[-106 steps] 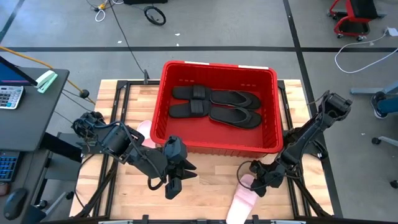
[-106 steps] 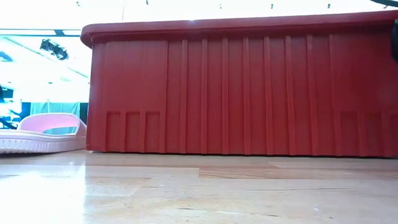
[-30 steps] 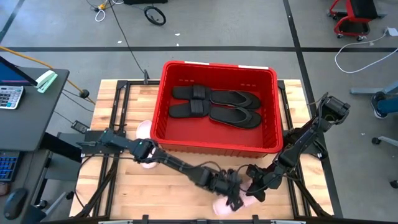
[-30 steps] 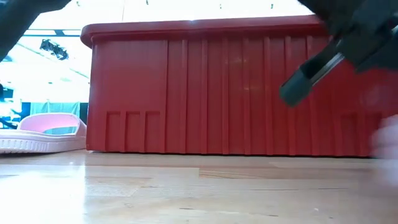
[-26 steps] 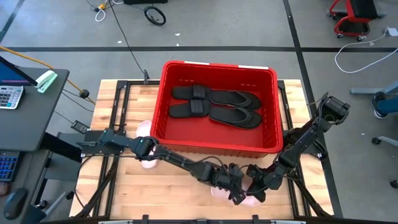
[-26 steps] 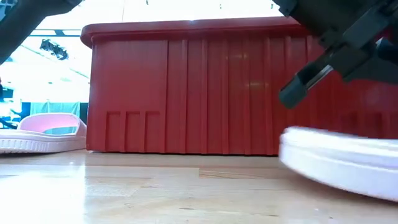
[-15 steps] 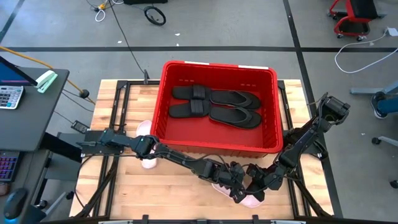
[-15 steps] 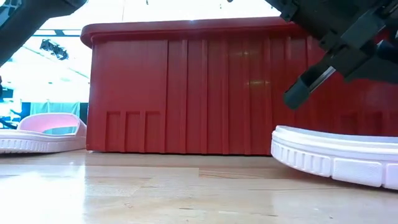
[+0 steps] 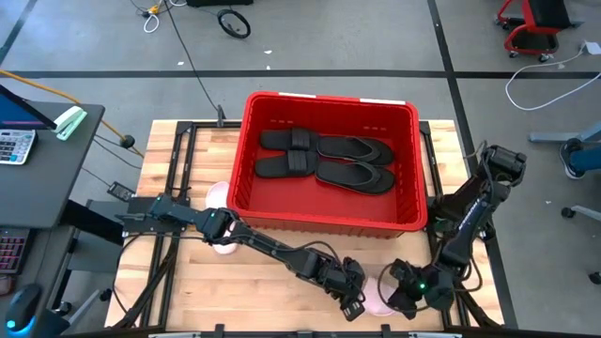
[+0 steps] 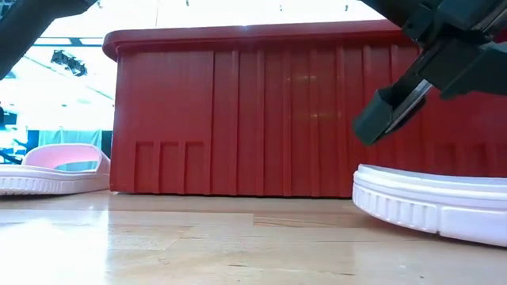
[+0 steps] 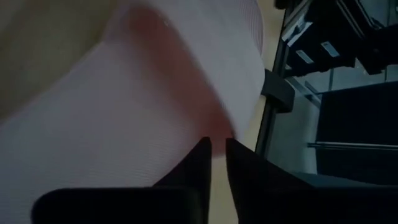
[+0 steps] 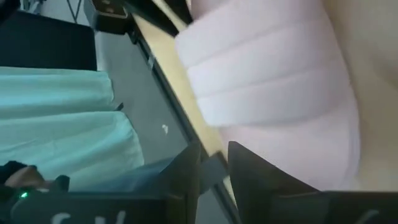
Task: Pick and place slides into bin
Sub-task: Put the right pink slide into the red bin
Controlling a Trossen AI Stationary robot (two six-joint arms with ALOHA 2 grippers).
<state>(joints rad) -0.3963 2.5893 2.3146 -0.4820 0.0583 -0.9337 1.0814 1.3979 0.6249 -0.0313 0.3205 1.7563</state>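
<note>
Tabletop front: left pincer [image 9: 354, 304], right pincer [image 9: 403, 294] flank pink slide [image 9: 379, 299], grips unclear; only overhead sees inside bin [image 9: 329, 224].

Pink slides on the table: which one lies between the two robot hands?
The pink slide at the near right edge; the other pink slide lies left of the bin.

Beside the bin [image 9: 329, 225], the pink slide [image 9: 379, 299] is mostly hidden under both grippers. In the low view, the picture's edge cuts off its far end, and it looks blurred up close.
</note>
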